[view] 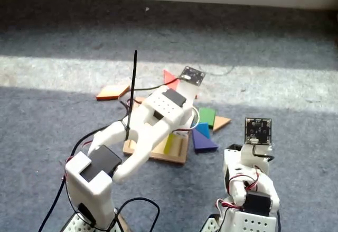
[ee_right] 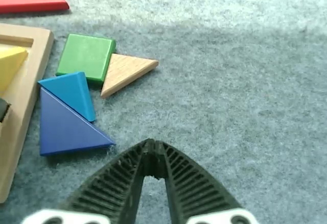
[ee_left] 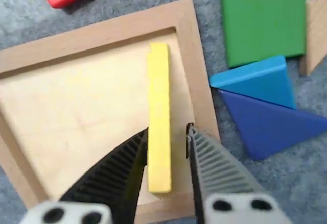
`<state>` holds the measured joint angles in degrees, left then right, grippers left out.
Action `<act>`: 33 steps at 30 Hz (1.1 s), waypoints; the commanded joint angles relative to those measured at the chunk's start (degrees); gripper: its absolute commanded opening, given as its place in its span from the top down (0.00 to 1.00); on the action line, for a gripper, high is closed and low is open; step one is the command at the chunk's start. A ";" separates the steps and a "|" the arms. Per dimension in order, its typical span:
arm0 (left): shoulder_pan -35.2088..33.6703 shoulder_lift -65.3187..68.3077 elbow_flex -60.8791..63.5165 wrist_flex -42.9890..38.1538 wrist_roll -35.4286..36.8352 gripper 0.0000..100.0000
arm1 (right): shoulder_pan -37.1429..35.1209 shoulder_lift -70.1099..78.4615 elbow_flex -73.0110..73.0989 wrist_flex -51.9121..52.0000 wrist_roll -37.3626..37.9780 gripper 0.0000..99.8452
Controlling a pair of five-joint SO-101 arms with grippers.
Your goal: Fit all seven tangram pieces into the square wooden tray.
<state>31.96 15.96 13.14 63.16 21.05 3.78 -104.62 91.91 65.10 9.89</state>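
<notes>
Here left claw (ee_left: 167, 131) open around yellow piece (ee_left: 158, 96); arm (view: 158, 117) half-hides tray (view: 175, 158); right claw (ee_right: 153, 145) pressed together.

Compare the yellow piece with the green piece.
The yellow piece stands on edge inside the wooden tray, between the left pincer's open fingers; the green piece lies flat on the carpet outside it, free of any grip. The yellow piece presents its thin edge to the left wrist camera; the green piece presents its full square face. Both are painted tangram pieces not yet seated flat in the tray.
</notes>
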 commanded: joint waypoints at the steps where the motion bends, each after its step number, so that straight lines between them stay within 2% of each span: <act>1: 0.13 -0.57 -3.03 2.20 0.53 0.75 | 0.57 -0.66 -0.22 -1.45 -0.26 0.98; 12: -8.66 -0.57 -8.48 8.09 0.44 0.76 | 0.57 -0.66 -0.22 -1.27 -0.26 0.98; 21: -9.19 -0.57 -8.92 9.49 0.26 0.76 | 0.57 -0.66 -0.22 -1.27 -0.26 0.98; 25: -9.10 -0.57 -8.66 9.49 -2.46 0.76 | 0.57 -0.66 -0.22 -1.27 -0.26 0.98; 33: -12.53 0.13 -8.13 11.60 -2.81 0.76 | 0.57 -0.66 -0.22 -1.27 -0.26 0.98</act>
<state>20.70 16.40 6.64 73.89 18.77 3.78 -104.62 91.91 65.10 9.89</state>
